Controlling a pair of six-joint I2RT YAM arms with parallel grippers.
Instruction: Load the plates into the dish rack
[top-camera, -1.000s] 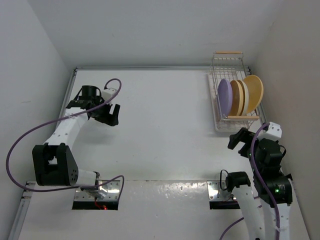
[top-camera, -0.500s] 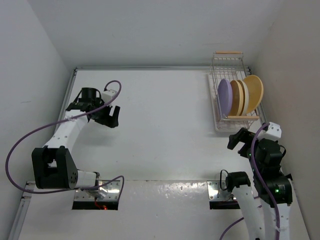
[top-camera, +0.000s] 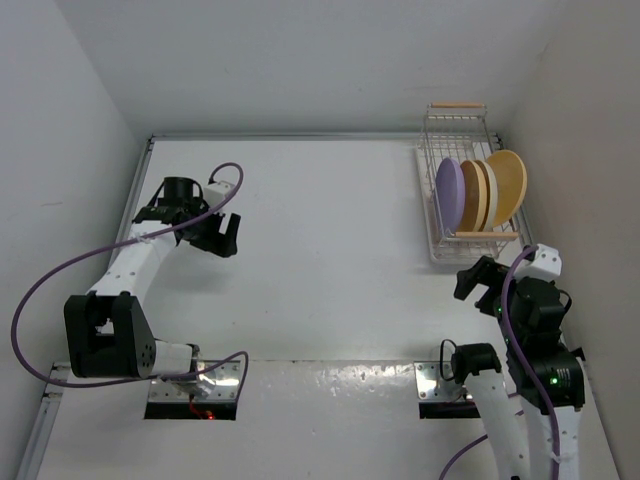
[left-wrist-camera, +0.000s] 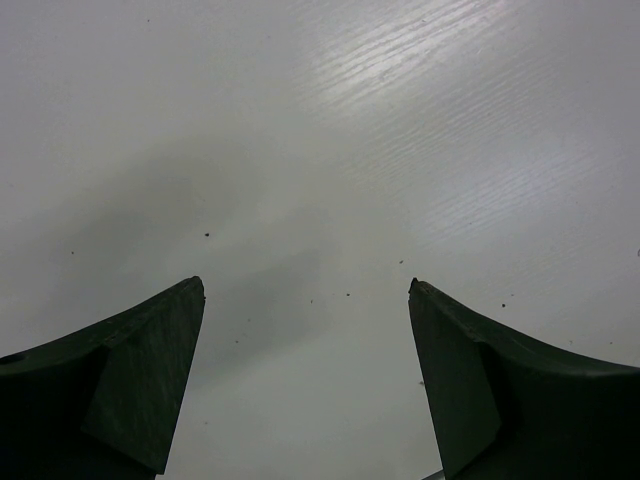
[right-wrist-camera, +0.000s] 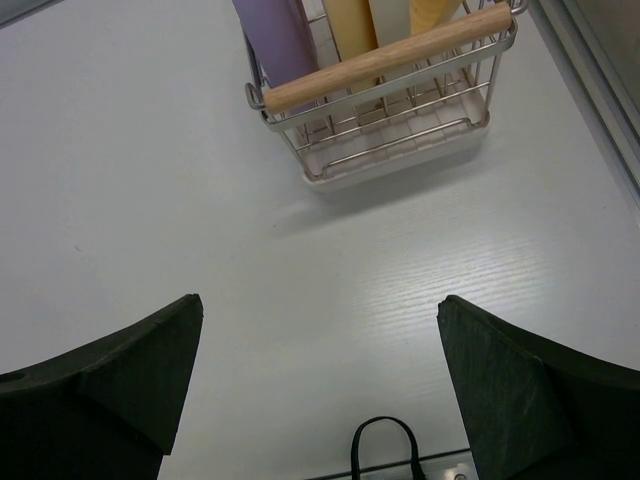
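Plates (top-camera: 480, 192), four, stand on edge in the dish rack (top-camera: 460, 130) on the table (top-camera: 320, 200), far right: lavender, yellow-orange, cream, yellow-orange. Left gripper (top-camera: 224, 233): jaws apart, empty, over the table. Right gripper (top-camera: 478, 288): jaws apart, empty, near the rack.

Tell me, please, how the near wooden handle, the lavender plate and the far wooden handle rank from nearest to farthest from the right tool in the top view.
1. The near wooden handle, on the end of the dish rack that faces the right tool.
2. The lavender plate, upright mid-rack, on its left side.
3. The far wooden handle, at the rack's back end.
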